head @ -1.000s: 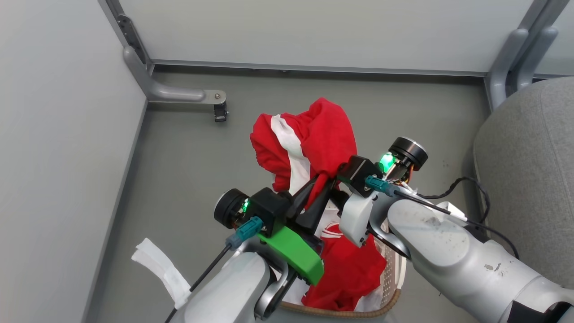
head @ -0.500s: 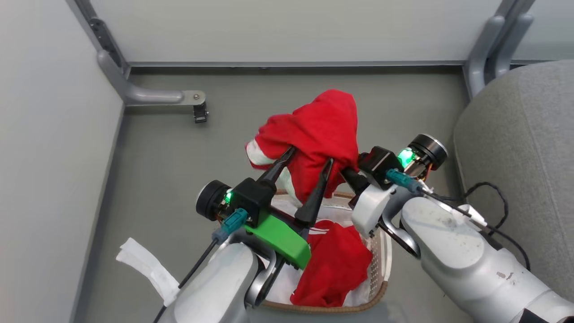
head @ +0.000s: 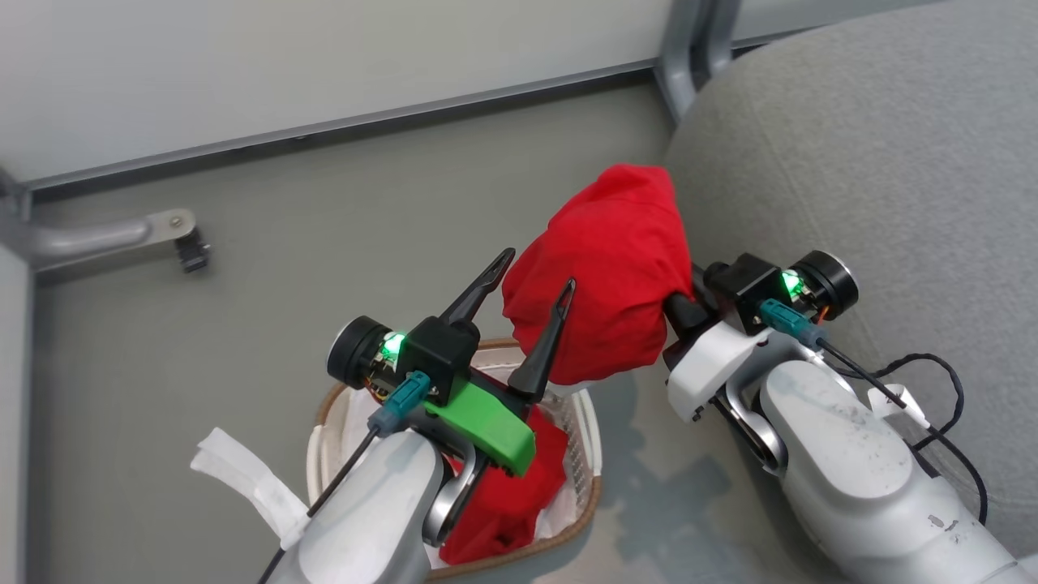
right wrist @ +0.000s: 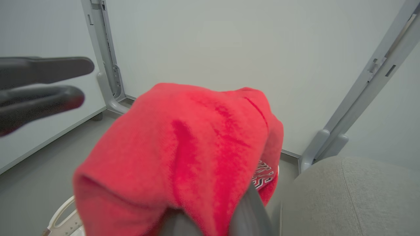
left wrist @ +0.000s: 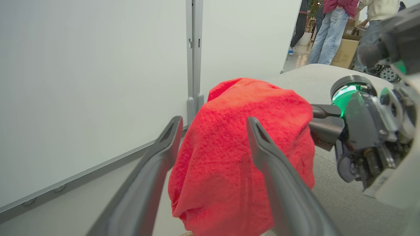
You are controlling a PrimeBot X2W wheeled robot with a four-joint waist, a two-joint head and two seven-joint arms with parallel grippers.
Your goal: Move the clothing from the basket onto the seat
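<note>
The right tool point(head: 675, 302) is clamping shut on a bunched red garment point(head: 616, 268), its fingers buried in the folds. The bundle is hanging in the air just beside the seat point(head: 851, 162), at the cushion's left edge and not yet over it. The left tool point(head: 538, 268) is standing wide open and gripping nothing. Its two fingers are flanking the side of the bundle that faces away from the seat; whether either is touching the cloth cannot be told.

The seat is therefore lying to the right of the load, and the right arm, the one nearer the seat, is carrying it alone. Judging from this, the coming move is looking like a short carry rightward until the cloth is hanging over the cushion.

The basket point(head: 588, 487) is sitting on the floor point(head: 243, 203) further left of the seat, lower than the held bundle, with another red piece point(head: 503, 487) lying in it.
</note>
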